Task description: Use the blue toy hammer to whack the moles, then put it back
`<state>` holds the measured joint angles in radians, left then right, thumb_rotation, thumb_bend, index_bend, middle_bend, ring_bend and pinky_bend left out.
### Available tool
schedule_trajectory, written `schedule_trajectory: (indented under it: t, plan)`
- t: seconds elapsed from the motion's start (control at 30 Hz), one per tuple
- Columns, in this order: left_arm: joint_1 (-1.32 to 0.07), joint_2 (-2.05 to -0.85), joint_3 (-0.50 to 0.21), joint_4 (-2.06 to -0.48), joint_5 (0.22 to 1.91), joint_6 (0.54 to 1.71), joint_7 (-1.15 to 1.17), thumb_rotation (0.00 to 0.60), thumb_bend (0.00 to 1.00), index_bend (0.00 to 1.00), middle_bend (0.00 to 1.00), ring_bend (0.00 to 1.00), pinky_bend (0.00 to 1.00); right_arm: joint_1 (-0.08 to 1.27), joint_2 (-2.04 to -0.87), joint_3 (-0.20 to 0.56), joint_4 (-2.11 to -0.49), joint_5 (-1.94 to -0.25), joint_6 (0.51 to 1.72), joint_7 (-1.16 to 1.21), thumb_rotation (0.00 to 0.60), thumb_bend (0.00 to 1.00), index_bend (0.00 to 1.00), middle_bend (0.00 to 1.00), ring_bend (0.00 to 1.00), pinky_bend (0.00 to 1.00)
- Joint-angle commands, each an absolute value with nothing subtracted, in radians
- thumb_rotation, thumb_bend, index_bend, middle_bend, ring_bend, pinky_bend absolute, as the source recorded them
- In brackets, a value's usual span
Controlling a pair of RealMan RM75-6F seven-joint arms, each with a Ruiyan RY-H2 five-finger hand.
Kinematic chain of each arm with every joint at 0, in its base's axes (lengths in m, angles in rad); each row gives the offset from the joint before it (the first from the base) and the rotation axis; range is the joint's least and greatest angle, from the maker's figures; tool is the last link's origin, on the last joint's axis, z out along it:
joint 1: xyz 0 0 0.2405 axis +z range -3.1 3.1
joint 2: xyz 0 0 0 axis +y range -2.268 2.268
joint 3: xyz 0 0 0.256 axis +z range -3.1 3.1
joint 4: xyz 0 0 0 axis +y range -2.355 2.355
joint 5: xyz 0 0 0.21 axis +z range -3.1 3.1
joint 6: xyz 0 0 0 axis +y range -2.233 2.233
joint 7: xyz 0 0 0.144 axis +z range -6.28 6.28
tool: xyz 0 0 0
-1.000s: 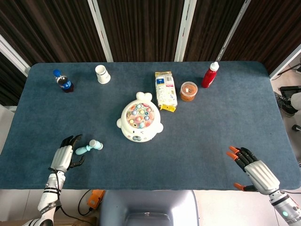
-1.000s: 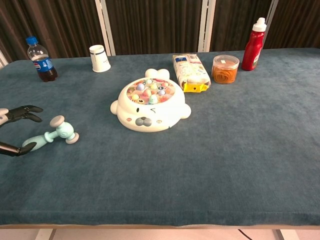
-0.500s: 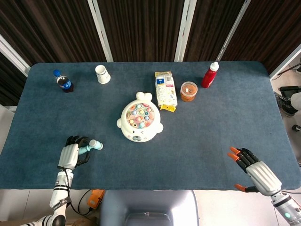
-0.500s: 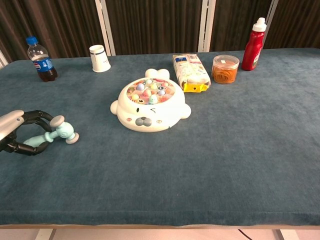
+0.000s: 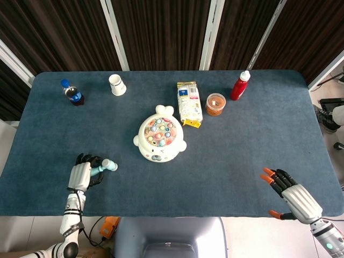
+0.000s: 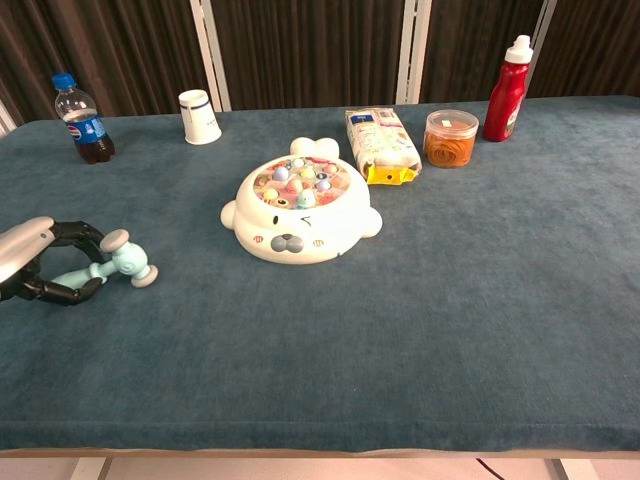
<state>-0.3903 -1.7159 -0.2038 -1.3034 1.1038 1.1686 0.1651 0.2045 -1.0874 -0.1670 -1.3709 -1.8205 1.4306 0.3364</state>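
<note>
Left of the mole game, well apart: left hand curled around hammer handle on the table. Looks light, stiff, smooth plastic; best gripped mid-handle. Right of the game, far off: right hand spread, empty.

The left robot hand has closed around the blue toy hammer's handle.

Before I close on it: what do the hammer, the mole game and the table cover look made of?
The hammer looks like smooth moulded plastic, pale blue with greyish-pink end caps and a slight sheen. The mole game seems glossy white hard plastic with pastel plastic moles; highlights show on its rim. The table cover looks like matte blue fabric, felt or short-pile, going by its soft mottled texture. The left hand curls around the hammer's handle.
</note>
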Motion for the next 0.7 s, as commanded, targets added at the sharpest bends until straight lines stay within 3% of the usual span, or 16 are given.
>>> schedule_trajectory:
  t: [0.03, 0.7]
  plan:
    - [-0.394, -1.718, -0.208, -1.299, 1.095, 1.167, 0.179, 0.6, 0.41, 0.36, 0.36, 0.17, 0.0, 0.204, -1.087, -0.167, -1.371, -1.821, 1.432, 0.338, 0.6, 0.09, 0.0, 0.0, 0.0, 0.03]
    - [-0.404, -1.707, -0.203, -1.335, 1.111, 1.167, 0.189, 0.6, 0.41, 0.37, 0.38, 0.18, 0.0, 0.205, -1.086, -0.167, -1.37, -1.817, 1.434, 0.341, 0.6, 0.09, 0.0, 0.0, 0.0, 0.03]
